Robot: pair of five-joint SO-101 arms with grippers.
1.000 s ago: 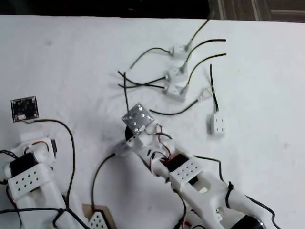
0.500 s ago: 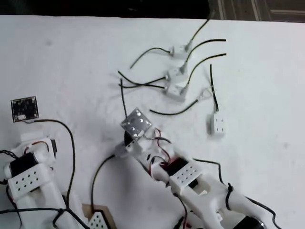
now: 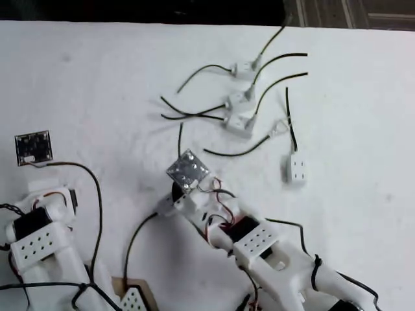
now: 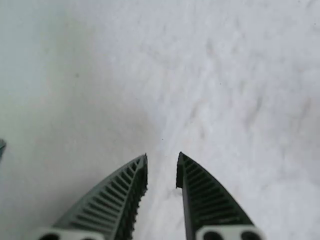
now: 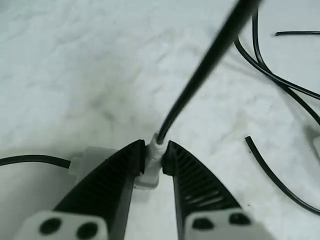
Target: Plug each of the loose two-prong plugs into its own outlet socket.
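My right gripper (image 5: pixel 153 151) is shut on a white two-prong plug (image 5: pixel 150 170). Its black cord (image 5: pixel 200 75) rises steeply away from the fingers. A white outlet socket (image 5: pixel 86 159) with its own black lead lies on the table right beside the plug, against one finger. From above, the right gripper (image 3: pixel 176 194) is at mid-table under a metal plate, with the socket (image 3: pixel 165 205) at its side. My left gripper (image 4: pixel 161 165) hovers over bare white table, open by a narrow gap with nothing between the fingers.
Several white sockets and plugs with black cords lie at the back right (image 3: pixel 240 122), and a lone white socket (image 3: pixel 296 168) sits further right. A black square board (image 3: pixel 32 148) lies at the left, above the parked left arm (image 3: pixel 39 243).
The right arm drew back a little toward the near edge. The held plug's cord swung from leaning left to nearly straight, its far end now closer in.
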